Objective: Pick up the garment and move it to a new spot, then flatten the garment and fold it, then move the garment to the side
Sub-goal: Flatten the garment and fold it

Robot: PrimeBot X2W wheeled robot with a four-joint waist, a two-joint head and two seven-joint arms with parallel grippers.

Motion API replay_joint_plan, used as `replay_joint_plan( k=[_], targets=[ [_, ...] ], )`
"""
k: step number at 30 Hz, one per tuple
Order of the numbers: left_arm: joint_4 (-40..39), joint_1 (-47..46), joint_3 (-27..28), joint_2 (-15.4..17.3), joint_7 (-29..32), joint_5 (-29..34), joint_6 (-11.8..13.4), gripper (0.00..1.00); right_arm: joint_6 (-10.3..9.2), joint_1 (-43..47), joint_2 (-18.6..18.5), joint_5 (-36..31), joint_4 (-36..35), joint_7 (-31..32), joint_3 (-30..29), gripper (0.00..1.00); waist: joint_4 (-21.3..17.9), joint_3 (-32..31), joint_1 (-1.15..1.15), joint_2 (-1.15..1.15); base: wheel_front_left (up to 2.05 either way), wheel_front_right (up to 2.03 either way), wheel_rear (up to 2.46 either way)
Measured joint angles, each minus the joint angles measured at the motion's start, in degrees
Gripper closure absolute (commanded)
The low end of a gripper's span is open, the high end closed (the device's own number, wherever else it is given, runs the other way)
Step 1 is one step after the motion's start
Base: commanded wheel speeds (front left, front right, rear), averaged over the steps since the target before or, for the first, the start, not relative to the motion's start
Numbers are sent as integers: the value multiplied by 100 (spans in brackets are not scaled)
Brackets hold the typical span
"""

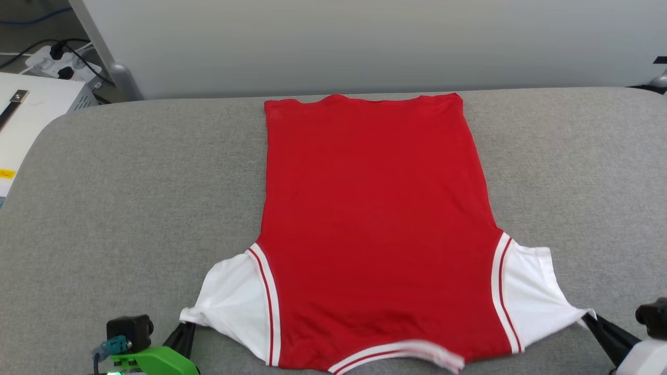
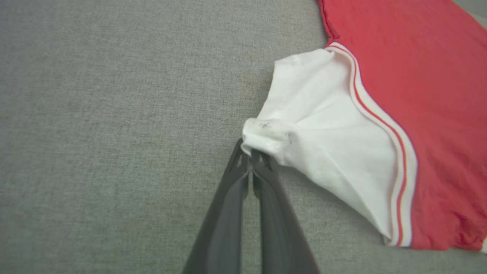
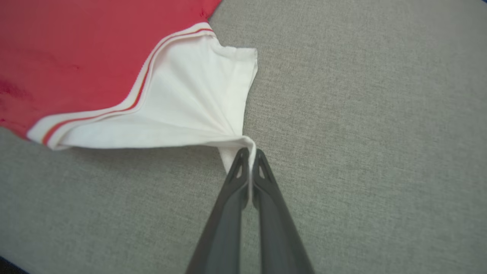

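Red jersey (image 1: 375,224) — likely soft, light, limp — sleeve tips, the apt holds, pinched between fingertips of left gripper (image 2: 250,153) and right gripper (image 3: 250,152).

**Fig. Work surface & surroundings, head view.**
Grey woven fabric surface (image 1: 130,172) w/ rounded far-left corner spans the fgd. Behind it a plain pale wall panel (image 1: 365,41) runs across the top, w/ a grey metal post (image 1: 107,57) slanting along its left edge. Upper left: white power strip (image 1: 52,60) w/ black plugs & cables, a blue cable (image 1: 36,20) over dark floor, and a white box top (image 1: 41,96). Yellow label (image 1: 6,173) at far left edge. Lighting even & diffuse; shadows soft.
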Motion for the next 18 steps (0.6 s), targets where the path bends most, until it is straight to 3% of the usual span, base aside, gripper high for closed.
replay_joint_plan(
  k=[9, 10, 11, 12, 18],
  targets=[
    [-66, 294, 399, -242, 0, 547, -4, 100, 0, 820, 408, -316, -170, 245, -873, 100, 65, 39, 0, 0, 0, 0, 0],
    [-87, 316, 446, -255, 0, 635, -3, 100, 0, 855, 426, -339, -226, 323, -947, 55, 67, 43, 0, 0, 0, 0, 0],
    [-131, 338, 511, -274, 0, 678, -3, 100, 0, 886, 437, -396, -301, 364, -1045, 4, 68, 48, 0, 0, 0, 0, 0],
    [-180, 344, 553, -286, 0, 756, -3, 100, 0, 894, 441, -457, -378, 400, -1172, 0, 70, 56, 0, 0, 0, 0, 0],
    [-698, 328, 758, -336, 0, 1214, 24, 100, 0, 809, 203, -772, -1362, 793, -2263, 0, 138, 216, 0, 0, 0, 0, 0]
  ],
)
